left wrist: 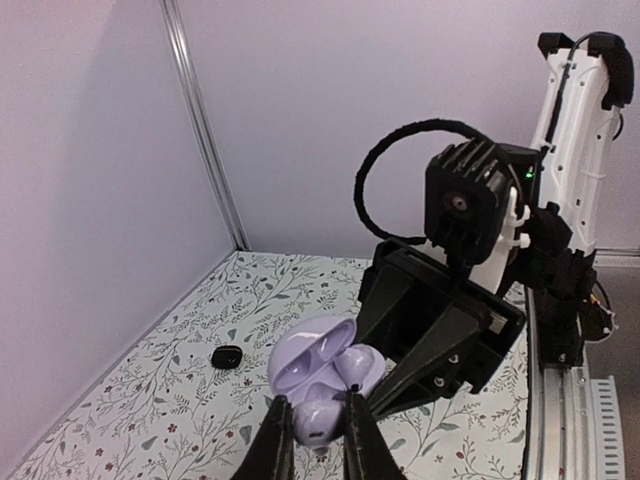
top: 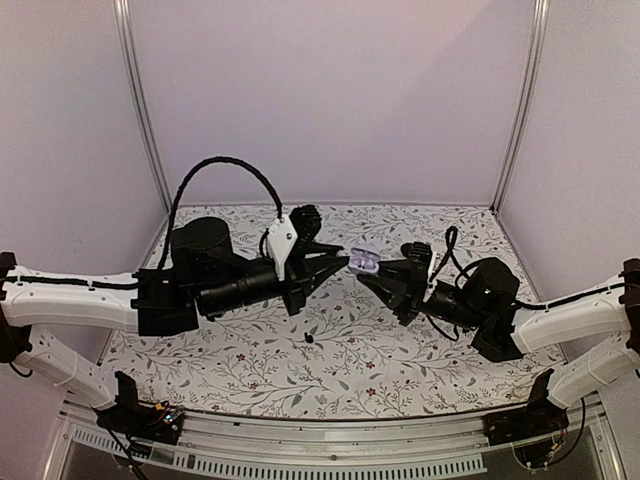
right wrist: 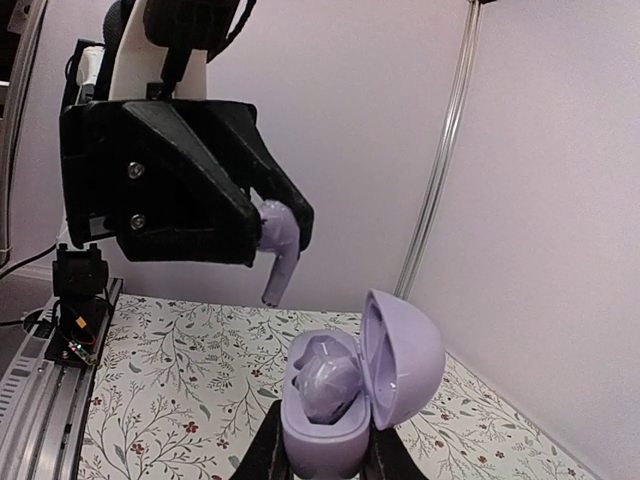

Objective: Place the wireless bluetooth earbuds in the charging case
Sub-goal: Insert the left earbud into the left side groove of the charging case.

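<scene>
We see the right tool (right wrist: 322,445) clenched on a glossy lavender clamshell case (right wrist: 400,360), lid open, left tool (left wrist: 315,440) pinching a smooth stemmed earbud (right wrist: 278,250), floral-cloth counter (top: 400,360) below.

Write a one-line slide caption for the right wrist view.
Left gripper holds a lavender earbud near the open charging case in the right gripper.

Overhead view, opposed wrist close-ups (shared case (right wrist: 330,428))

Tabletop (top: 430,365) spread with pale cloth printed in leaves and flowers. Lying on it near middle: small black rounded piece (top: 310,340).
</scene>
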